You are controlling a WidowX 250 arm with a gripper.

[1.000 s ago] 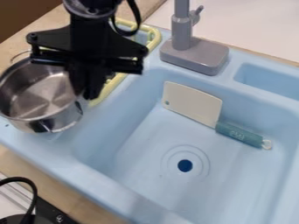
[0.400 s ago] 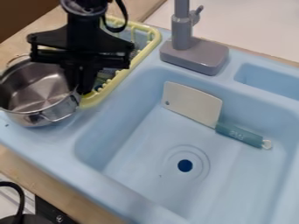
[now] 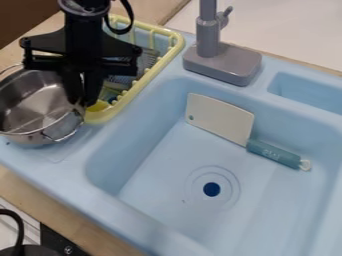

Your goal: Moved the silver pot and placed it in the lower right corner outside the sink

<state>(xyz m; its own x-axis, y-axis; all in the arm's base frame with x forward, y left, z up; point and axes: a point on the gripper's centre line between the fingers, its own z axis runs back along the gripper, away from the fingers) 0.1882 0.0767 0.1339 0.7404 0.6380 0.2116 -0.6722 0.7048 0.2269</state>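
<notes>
In the camera view, the black gripper (image 3: 81, 100) is hanging at ten o'clock, fingertips pointing down. Its jaws are pinching the rim of the silver pot (image 3: 37, 107), one finger inside the wall and one outside. The pot is sitting or hovering over the ledge left of the basin, between nine and ten o'clock; which of the two, I cannot tell. Its left side is running off the view's edge, while one loop handle is jutting from its rim toward five o'clock. Close beside the pot and gripper, at eleven o'clock, the yellow dish rack (image 3: 175, 46) is leaving little room that way.

A strip of ledge is separating the pot from the basin of the blue sink (image 3: 87, 195). The front edge of the sink is slanting from nine toward six o'clock, with the wooden counter (image 3: 30, 187) running outside it and a black cable (image 3: 19, 227) curving near eight. The gray faucet (image 3: 220, 62) is standing at one o'clock. Inside the basin, the cleaver (image 3: 220, 120) is lying well apart from the pot, its handle pointing toward four, and the drain (image 3: 212, 189) is showing at five.
</notes>
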